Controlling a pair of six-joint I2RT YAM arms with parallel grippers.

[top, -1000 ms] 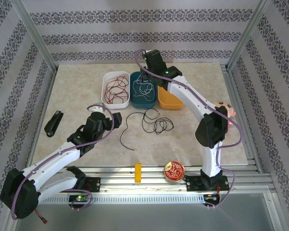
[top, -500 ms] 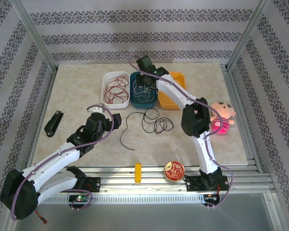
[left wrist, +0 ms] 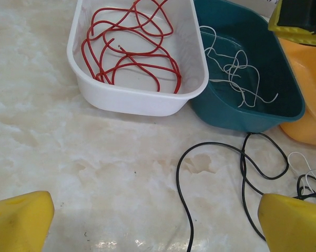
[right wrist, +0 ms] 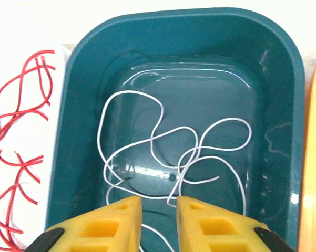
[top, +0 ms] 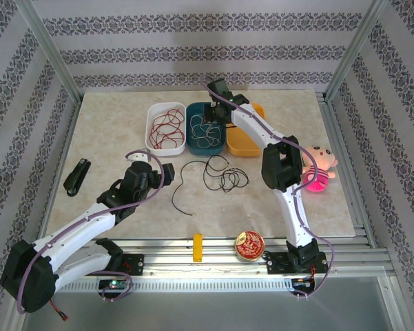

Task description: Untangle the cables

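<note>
The red cable [top: 167,125] [left wrist: 130,46] lies looped in a white tray [top: 151,114] [left wrist: 142,100]. A thin white cable [right wrist: 173,152] [left wrist: 232,69] [top: 205,128] lies loose on the floor of the teal bin [right wrist: 76,105] [top: 193,147]. The black cable [top: 220,176] [left wrist: 241,160] sprawls in loops on the table, with a short white strand [left wrist: 304,161] at its right side. My right gripper [right wrist: 159,203] [top: 213,110] hovers over the teal bin, narrowly open, gripping nothing. My left gripper [left wrist: 158,226] [top: 167,170] stands wide open just left of the black cable.
An orange bin [top: 244,143] [left wrist: 311,79] sits right of the teal one. A pink doll [top: 318,169] lies at the right, a black device [top: 76,176] at the left. A yellow block [top: 198,247] and a red round tin [top: 249,245] rest at the near rail.
The right arm folded its elbow inward while its gripper swung left, then back right, over the teal bin. The left arm has not moved.
</note>
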